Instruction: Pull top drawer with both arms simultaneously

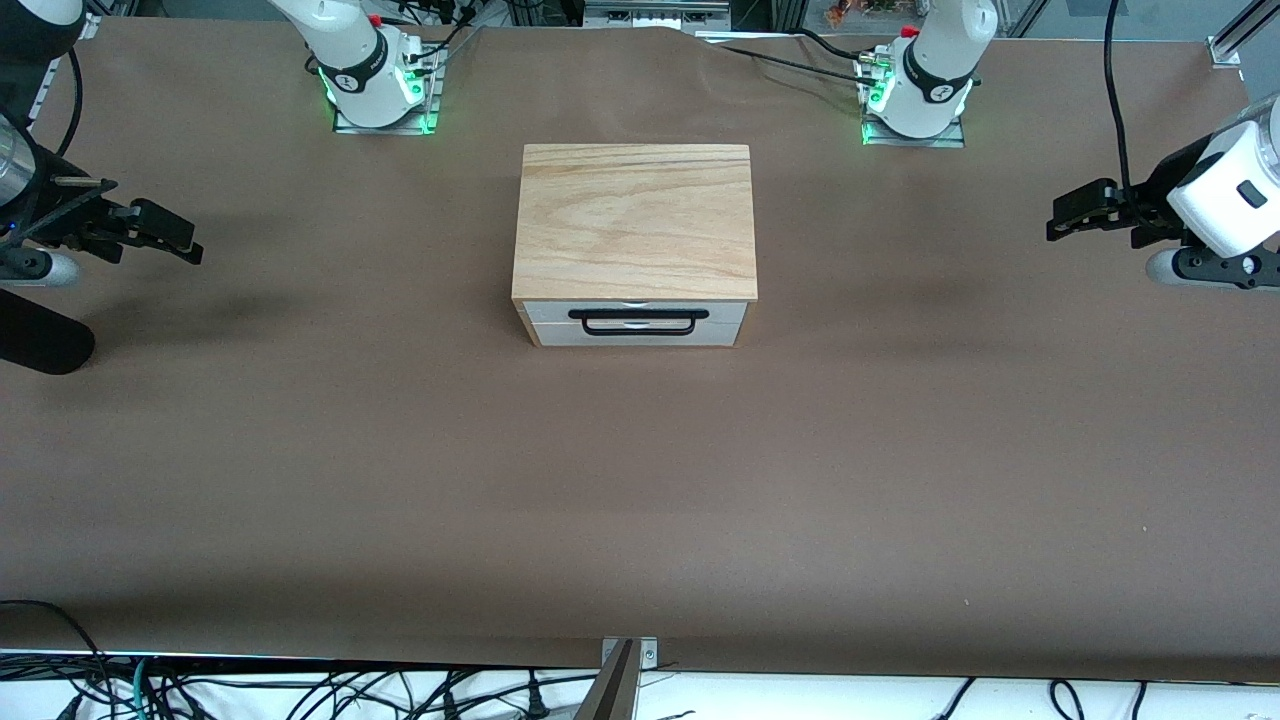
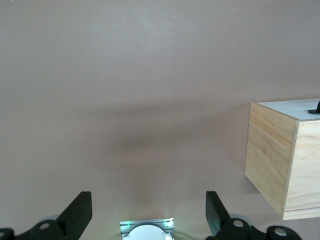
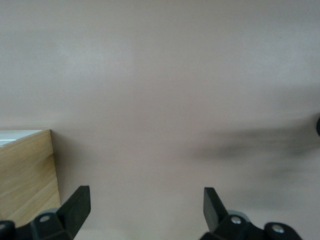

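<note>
Spread wide and empty, the left black two-finger gripper (image 1: 1062, 217) and right black two-finger gripper (image 1: 185, 240) are held over the brown table (image 1: 640, 480), well apart from the closed white-fronted top drawer (image 1: 637, 312).

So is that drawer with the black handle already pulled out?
No, the top drawer sits flush in the cabinet, and both the left gripper and right gripper hang open, well away from it.

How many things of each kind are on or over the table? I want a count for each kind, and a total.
Wooden cabinet: 1
Drawers with white front: 2, the top drawer and a lower one
Open grippers: 2, the left gripper and the right gripper
Total: 5
</note>
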You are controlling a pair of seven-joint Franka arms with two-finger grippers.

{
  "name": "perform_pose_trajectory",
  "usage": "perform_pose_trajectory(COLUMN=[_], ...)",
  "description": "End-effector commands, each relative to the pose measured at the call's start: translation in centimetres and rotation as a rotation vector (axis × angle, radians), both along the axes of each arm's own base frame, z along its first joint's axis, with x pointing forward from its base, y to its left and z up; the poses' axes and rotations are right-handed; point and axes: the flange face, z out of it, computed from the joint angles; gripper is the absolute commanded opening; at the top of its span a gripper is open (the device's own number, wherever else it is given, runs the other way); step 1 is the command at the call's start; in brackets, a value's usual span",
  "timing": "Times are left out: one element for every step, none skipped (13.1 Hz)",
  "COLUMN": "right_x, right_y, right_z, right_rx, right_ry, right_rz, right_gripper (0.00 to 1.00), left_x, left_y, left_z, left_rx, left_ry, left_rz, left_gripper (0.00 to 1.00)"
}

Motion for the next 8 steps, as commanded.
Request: perform_pose_trajectory(right_x=[-0.19, -0.20, -0.27, -0.27, -0.28, -0.32, -0.35, -0.35], right_y=[0.05, -0.17, -0.03, -0.03, 0.06, 0.07, 0.07, 0.07], right_z=[0.76, 0.82, 0.77, 0.77, 0.75, 0.73, 0.81, 0.81], right_rx=[-0.024, -0.045, -0.048, -0.048, -0.048, -0.046, -0.046, -0.046], right_ry=[-0.017, -0.016, -0.010, -0.010, -0.009, -0.006, -0.007, -0.007], right_rz=[0.014, 0.018, 0.023, 0.021, 0.024, 0.024, 0.024, 0.024], right_gripper=[1.00, 1.00, 1.00, 1.00, 1.00, 1.00, 1.00, 1.00], left_x=[-0.15, -0.15, -0.16, -0.16, -0.16, -0.16, -0.07, -0.07], left_y=[-0.04, -0.04, -0.08, -0.12, -0.14, -0.14, -0.05, -0.07], left_z=[-0.02, -0.02, -0.01, -0.01, -0.01, -0.01, -0.18, -0.18], left_rx=[0.022, 0.022, 0.019, 0.016, 0.014, 0.014, 0.014, 0.013], left_ry=[-0.011, -0.011, -0.011, -0.011, -0.011, -0.011, -0.008, -0.007], left_rz=[-0.025, -0.025, -0.025, -0.025, -0.025, -0.025, -0.023, -0.023], left_gripper=[1.00, 1.00, 1.00, 1.00, 1.00, 1.00, 1.00, 1.00])
